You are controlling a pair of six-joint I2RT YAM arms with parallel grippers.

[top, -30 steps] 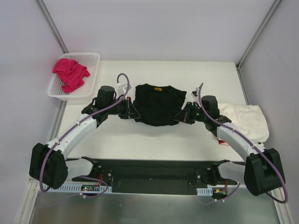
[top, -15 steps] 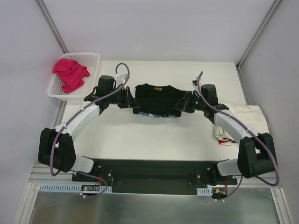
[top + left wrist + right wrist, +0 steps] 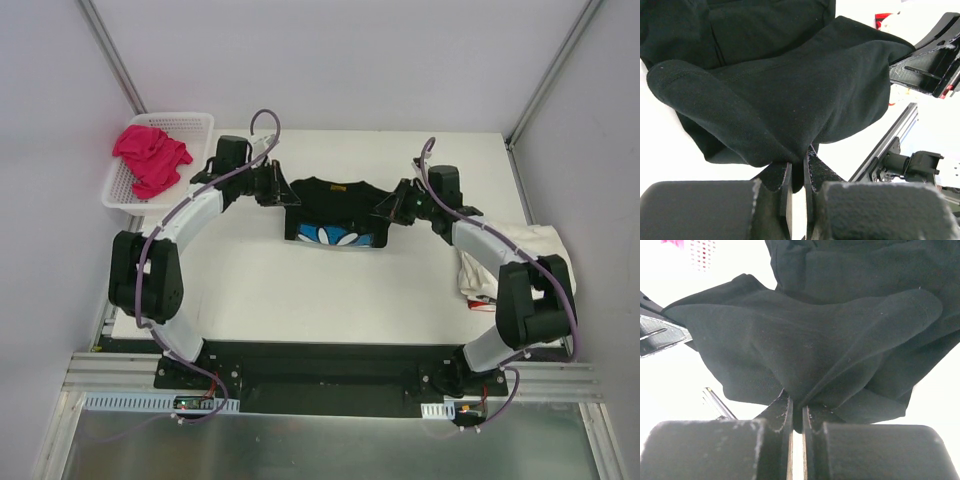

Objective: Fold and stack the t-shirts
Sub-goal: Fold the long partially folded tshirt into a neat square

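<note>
Black t-shirt hem carried rearward; left fingers, right fingers pinching.

So the left fingers are pinched tight on a fold of the black t-shirt, which bunches up and fills most of the frame. The right fingers meet the cloth at the upper right. White surface on the left, metal rail lower right.
</note>
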